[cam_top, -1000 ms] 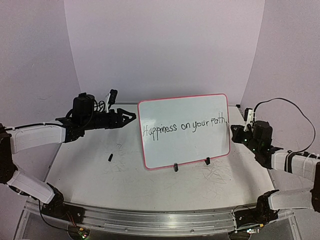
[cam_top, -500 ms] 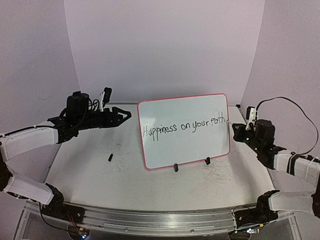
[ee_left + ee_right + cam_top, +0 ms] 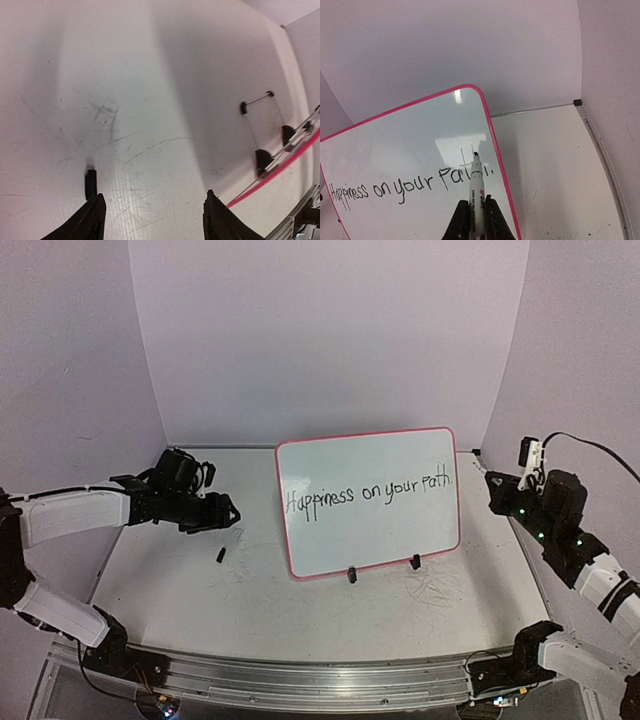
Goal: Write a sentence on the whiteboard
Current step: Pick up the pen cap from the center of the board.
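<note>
The whiteboard (image 3: 368, 502) is standing upright mid-tabletop (image 3: 450, 590), carrying the sentence (image 3: 370, 492) "Happiness on your path." The right arm is hovering raised beside the board's right rim, its claw (image 3: 476, 214) clenching a marker (image 3: 477, 187) aimed boardward. The left arm is reaching low over the tabletop, claw (image 3: 152, 212) spread apart, near a small black piece (image 3: 90, 182).

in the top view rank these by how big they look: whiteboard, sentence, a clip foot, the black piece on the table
1. whiteboard
2. sentence, a line nearly as wide as the board but thin
3. clip foot and black piece: both tiny and look about alike, so they are not ranked against each other
</note>
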